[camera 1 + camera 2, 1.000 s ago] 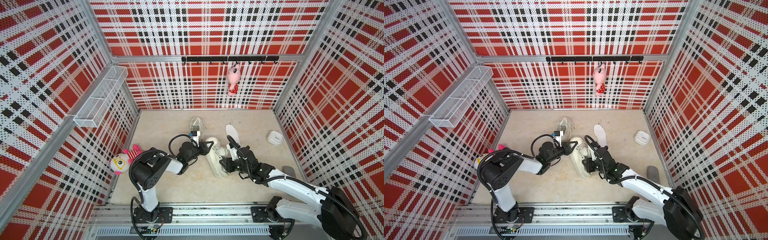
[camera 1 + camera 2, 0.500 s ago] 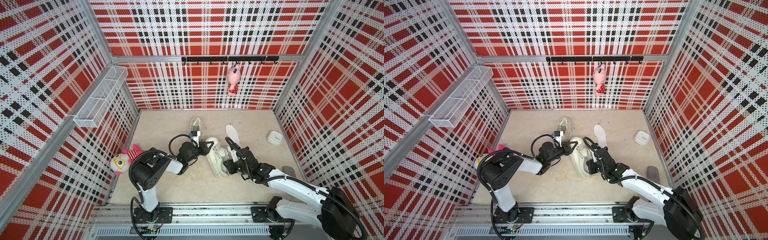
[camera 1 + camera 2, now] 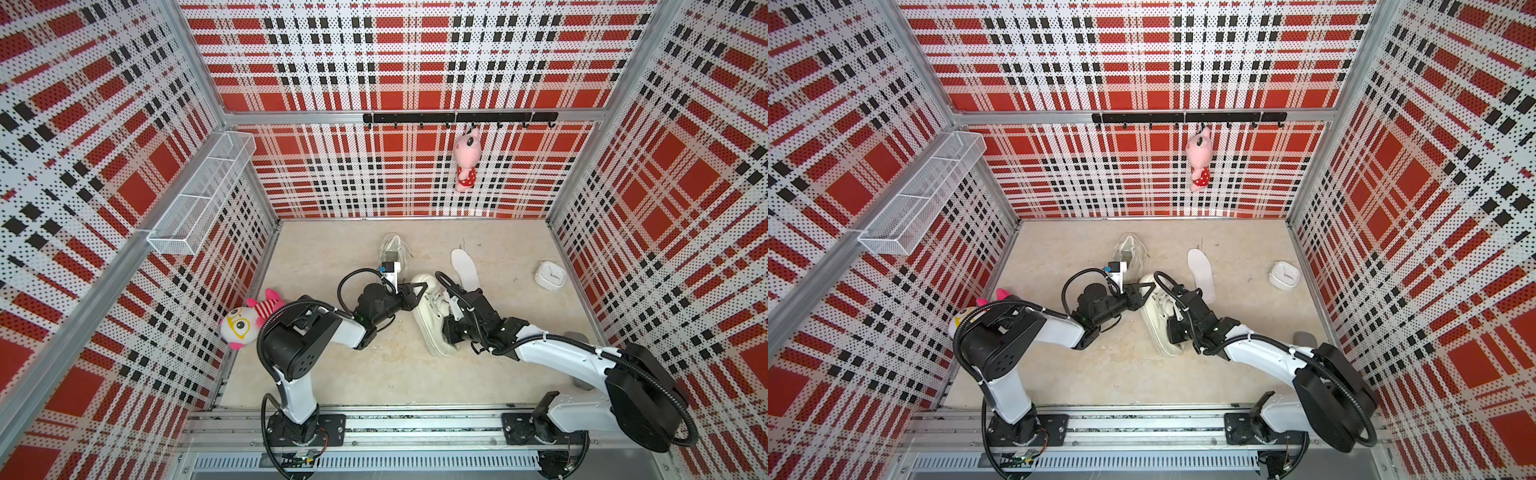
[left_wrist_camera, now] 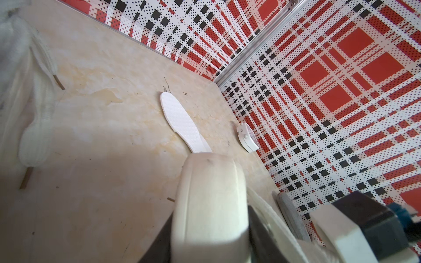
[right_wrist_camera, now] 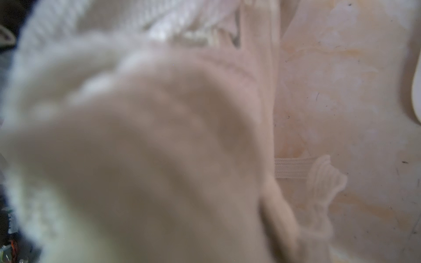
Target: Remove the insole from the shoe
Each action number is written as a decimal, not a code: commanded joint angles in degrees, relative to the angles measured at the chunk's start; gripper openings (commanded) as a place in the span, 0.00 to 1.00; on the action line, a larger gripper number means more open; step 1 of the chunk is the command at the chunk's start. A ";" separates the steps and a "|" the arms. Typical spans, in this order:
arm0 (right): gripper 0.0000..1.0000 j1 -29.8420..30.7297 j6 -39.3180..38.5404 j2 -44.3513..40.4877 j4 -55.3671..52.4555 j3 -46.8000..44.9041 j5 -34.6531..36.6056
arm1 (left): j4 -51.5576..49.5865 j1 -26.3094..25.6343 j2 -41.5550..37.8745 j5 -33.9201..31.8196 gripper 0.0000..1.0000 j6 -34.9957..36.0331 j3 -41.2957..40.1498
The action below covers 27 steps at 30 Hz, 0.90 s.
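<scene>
While the left pincer (image 3: pixel 417 289) clamped the cream lace-up canvas shoe (image 3: pixel 428 332) at frame centre, the right pincer (image 3: pixel 454 326) met its opening, grip impossible to tell; a flat white foam insole (image 3: pixel 464 268) lay loose upper-right, extraction seemingly unfinished

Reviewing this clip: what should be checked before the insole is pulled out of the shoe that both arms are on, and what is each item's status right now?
1. Hold: left end effector clamped on the white shoe: ok. The left wrist view shows the shoe's end between its jaws.
2. Grasp: right end effector gripping the insole inside: cannot tell. Its jaws are hidden and the right wrist view is blurred.
3. Progress: insole edge showing outside the shoe: not ok, none visible.
4. Clearance: loose insole and white clock apart from the held shoe: ok.
5. Clearance: second shoe clear of the left arm: cannot tell. They overlap in both top views.
</scene>
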 commanded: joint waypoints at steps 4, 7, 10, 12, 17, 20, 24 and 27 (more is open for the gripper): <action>0.29 -6.18 -0.30 0.53 2.31 -1.29 -3.98 | 1.46 -1.19 -1.97 5.07 0.19 2.99 -0.57; 0.36 -6.41 -1.89 1.93 1.58 -0.79 -5.64 | 1.47 -1.23 -1.99 5.82 0.18 3.26 -0.39; 0.38 -6.41 -2.88 3.08 0.17 -0.11 -5.65 | 1.46 -1.23 -2.14 6.10 0.18 3.51 -0.38; 0.38 -6.41 -2.93 3.43 0.30 -0.19 -5.65 | 1.48 -1.33 -2.16 6.26 0.18 3.61 -0.30; 0.42 -6.41 -3.49 3.85 -3.16 0.76 -0.82 | 1.46 -1.58 -2.05 6.71 0.18 3.88 -0.04; 0.46 -6.41 -3.93 2.84 -3.16 -0.05 0.08 | 1.46 -1.66 -2.08 6.97 0.18 3.99 0.11; 0.45 -6.41 -5.82 4.77 0.35 -1.88 -4.95 | 1.37 -1.98 -1.92 7.24 0.18 4.40 0.53; 0.41 -6.41 -6.42 8.51 6.61 -4.06 -8.79 | 0.84 -2.22 -1.45 7.50 0.18 4.67 1.14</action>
